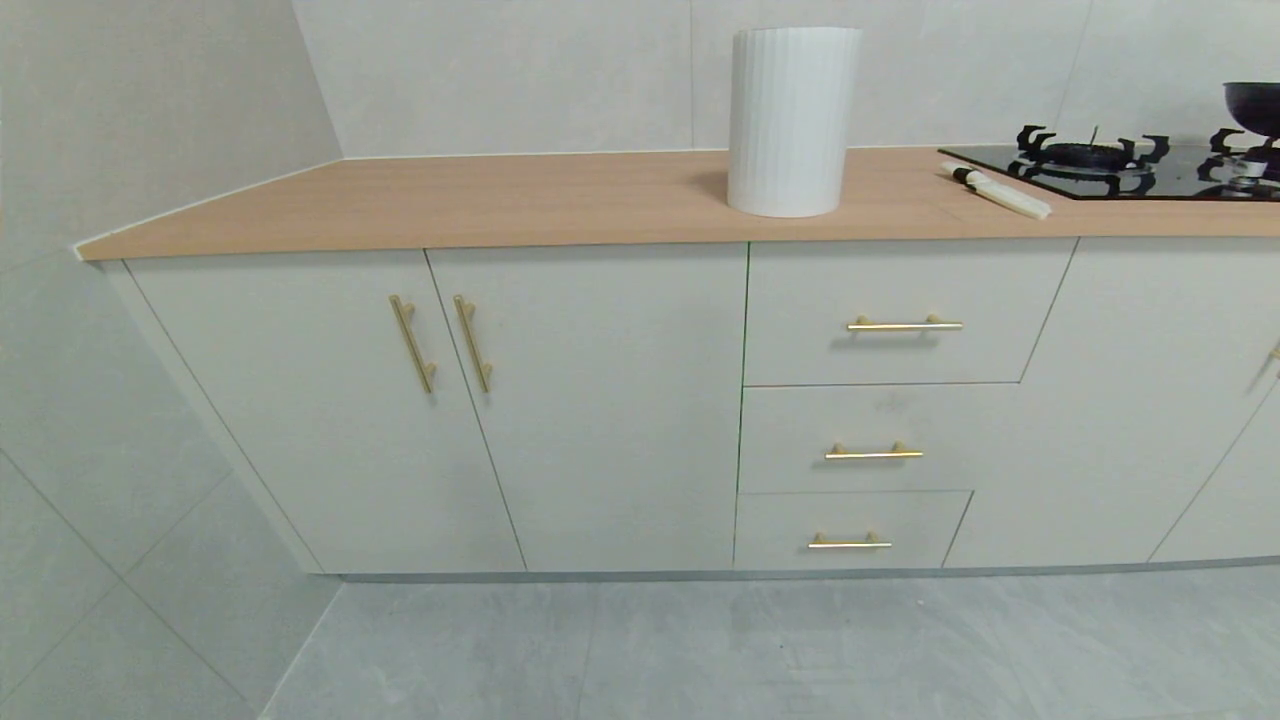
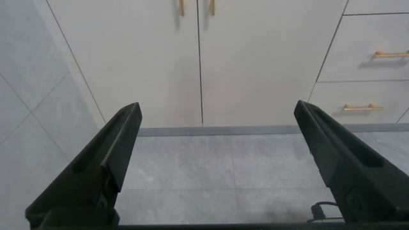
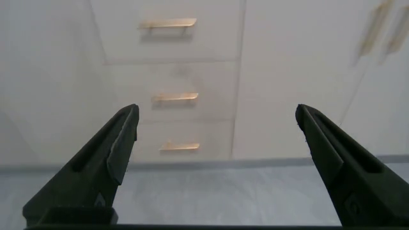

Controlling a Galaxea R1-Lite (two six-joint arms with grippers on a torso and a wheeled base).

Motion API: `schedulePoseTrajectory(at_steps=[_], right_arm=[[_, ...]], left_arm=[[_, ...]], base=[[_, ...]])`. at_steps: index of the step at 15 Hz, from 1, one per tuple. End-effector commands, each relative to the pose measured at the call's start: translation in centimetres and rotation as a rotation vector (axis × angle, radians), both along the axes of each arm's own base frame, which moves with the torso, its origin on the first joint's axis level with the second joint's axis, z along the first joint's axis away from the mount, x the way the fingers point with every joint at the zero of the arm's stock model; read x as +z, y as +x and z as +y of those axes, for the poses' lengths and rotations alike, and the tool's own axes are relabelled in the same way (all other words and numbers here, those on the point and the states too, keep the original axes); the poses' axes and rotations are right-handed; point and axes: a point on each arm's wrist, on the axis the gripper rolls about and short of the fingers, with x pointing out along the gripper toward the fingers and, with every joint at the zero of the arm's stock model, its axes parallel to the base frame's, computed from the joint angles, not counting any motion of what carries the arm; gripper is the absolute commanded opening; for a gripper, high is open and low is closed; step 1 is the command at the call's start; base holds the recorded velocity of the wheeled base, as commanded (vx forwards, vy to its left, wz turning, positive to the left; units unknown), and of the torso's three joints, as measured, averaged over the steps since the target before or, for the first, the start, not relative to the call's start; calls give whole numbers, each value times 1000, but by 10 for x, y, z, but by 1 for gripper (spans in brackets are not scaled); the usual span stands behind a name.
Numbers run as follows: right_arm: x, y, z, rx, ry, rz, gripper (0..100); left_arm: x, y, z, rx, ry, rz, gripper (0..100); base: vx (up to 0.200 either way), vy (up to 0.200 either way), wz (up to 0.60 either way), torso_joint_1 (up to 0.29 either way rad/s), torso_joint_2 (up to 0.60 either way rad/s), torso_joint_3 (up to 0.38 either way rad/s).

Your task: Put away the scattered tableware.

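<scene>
Head view: note the pale utensil [image 1: 995,190] lying flat on the wooden countertop [image 1: 500,200], just beside the black hob [image 1: 1120,170]; note the white ribbed cylinder [image 1: 793,120] upright nearby, above the drawers [image 1: 900,290]. Wrist views: note left gripper [image 2: 217,112] and right gripper [image 3: 217,110] low before the cabinet fronts [image 2: 255,57], jaws spread wide, holding nothing.

Left hand [image 2: 217,107], right hand [image 3: 217,108]: matte black, long tapered wedges.
</scene>
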Motion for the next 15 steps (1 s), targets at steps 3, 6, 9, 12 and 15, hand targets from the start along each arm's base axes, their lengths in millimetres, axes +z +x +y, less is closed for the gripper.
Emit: schedulePoseTrajectory(at_steps=[3,6,9,12,15], right_arm=[[-12,2,0,20,-6,86,100],[-12,2,1,27,-11,86,100],[-12,2,1,27,-8,86,100],[-12,2,1,28,-5,86,100],[-12,2,1,26,-5,86,100]], left_arm=[[0,0,0,0,0,1,100],[0,0,0,0,0,1,100],[0,0,0,0,5,1,100],[0,0,0,0,1,1,100],[0,0,0,0,12,1,100]], base=[[0,0,0,0,0,0],[0,0,0,0,0,0],[0,0,0,0,0,0],[0,0,0,0,0,0],[0,0,0,0,0,0]])
